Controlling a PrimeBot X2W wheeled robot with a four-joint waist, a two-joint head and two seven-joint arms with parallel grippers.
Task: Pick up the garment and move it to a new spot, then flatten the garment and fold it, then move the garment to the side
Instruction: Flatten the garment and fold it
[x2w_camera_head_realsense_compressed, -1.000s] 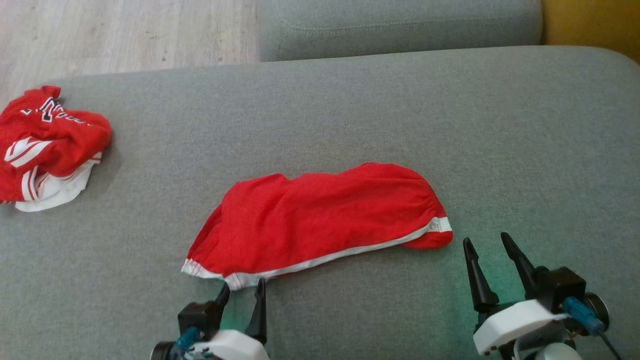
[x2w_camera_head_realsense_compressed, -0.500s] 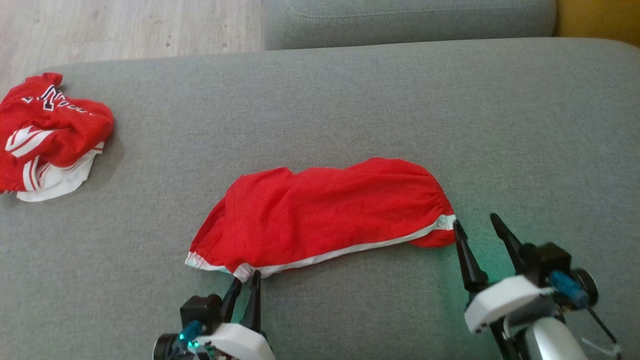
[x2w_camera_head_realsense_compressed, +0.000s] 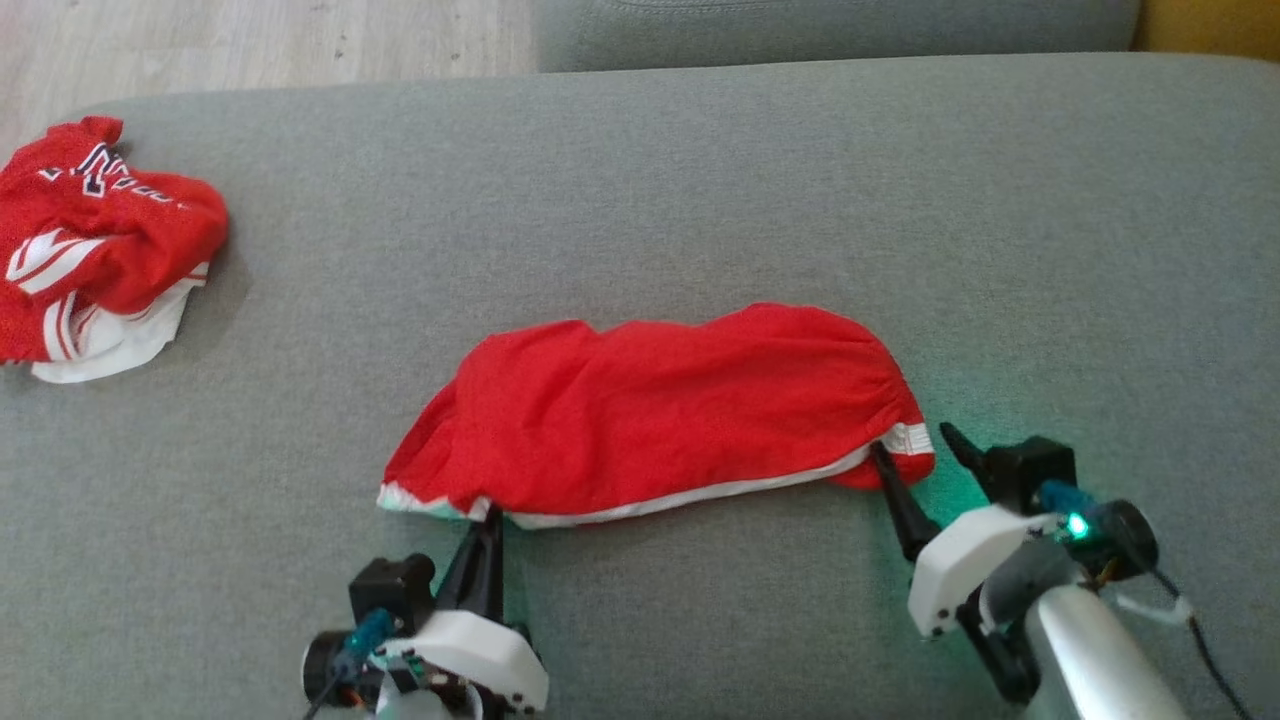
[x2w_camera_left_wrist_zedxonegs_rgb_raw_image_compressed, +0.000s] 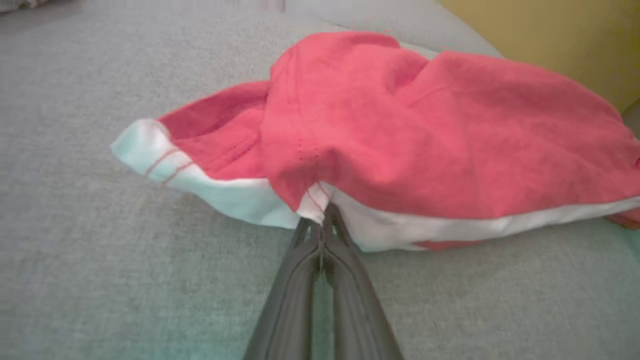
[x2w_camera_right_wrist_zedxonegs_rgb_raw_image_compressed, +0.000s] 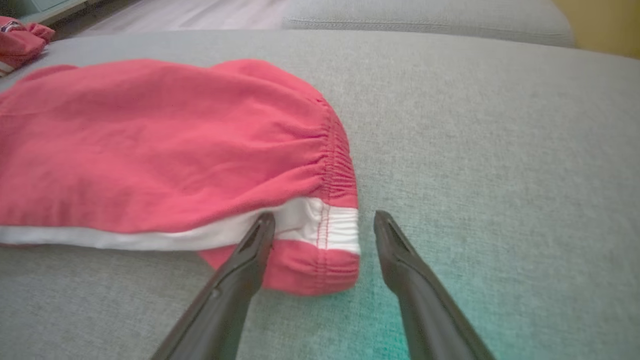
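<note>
The garment (x2w_camera_head_realsense_compressed: 660, 400) is plain red, its near hem edged by a white band (x2w_camera_right_wrist_zedxonegs_rgb_raw_image_compressed: 305, 225) crossed with thin red stitch lines. The crumpled garment (x2w_camera_head_realsense_compressed: 95, 250) at far left is also red, with white stripes and dark-outlined white lettering. The sofa cushion (x2w_camera_head_realsense_compressed: 700, 180) is flecked grey, the floor (x2w_camera_head_realsense_compressed: 250, 40) pale wood.

My left gripper (x2w_camera_head_realsense_compressed: 488, 515) and right gripper (x2w_camera_head_realsense_compressed: 912, 442) look alike: two long, dark, tapering fingers (x2w_camera_right_wrist_zedxonegs_rgb_raw_image_compressed: 235, 280) on a white moulded shell (x2w_camera_head_realsense_compressed: 958, 572), with a black boxy block (x2w_camera_head_realsense_compressed: 1030, 465) behind. On the right I see a blue plug (x2w_camera_head_realsense_compressed: 1058, 496) beside a green light (x2w_camera_head_realsense_compressed: 1077, 524), a thin black cable (x2w_camera_head_realsense_compressed: 1205, 655) and a silvery forearm (x2w_camera_head_realsense_compressed: 1092, 650).
</note>
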